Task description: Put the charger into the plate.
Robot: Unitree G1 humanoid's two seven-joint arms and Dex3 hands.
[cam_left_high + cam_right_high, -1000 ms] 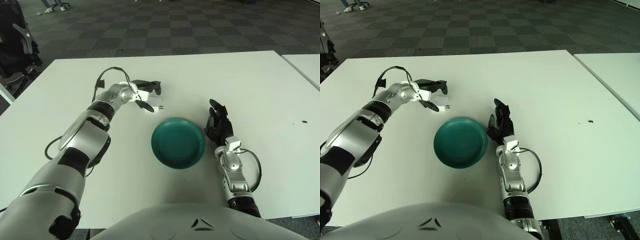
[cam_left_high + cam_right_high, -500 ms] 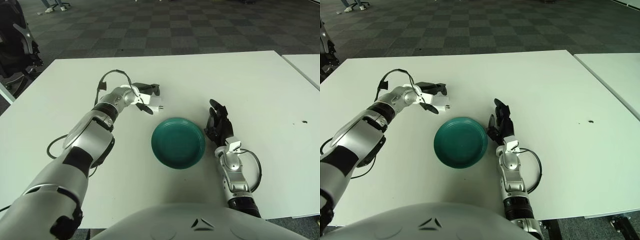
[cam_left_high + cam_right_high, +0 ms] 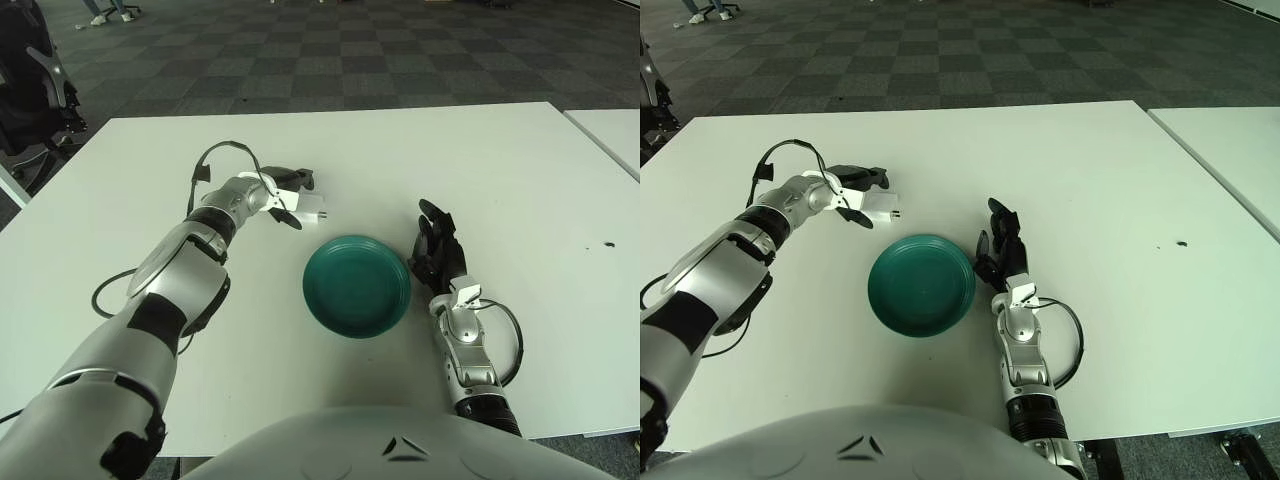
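Note:
A small white charger point(image 3: 306, 206) lies at my open left hand point(image 3: 287, 198), on the white table beyond the plate's far left side. The fingers are spread open around it, with its prongs pointing right. It also shows in the right eye view point(image 3: 880, 205). The dark green plate point(image 3: 357, 285) lies empty on the table in front of me. My right hand point(image 3: 436, 250) rests on the table just right of the plate, fingers relaxed and holding nothing.
The white table point(image 3: 500, 170) stretches wide around the plate. A second white table point(image 3: 612, 130) stands at the far right, across a narrow gap. A small dark speck point(image 3: 609, 243) lies on the table at the right. A chair point(image 3: 35, 90) stands at the far left.
My left hand has opened a little wider and shifted slightly at the charger. The right hand has not moved.

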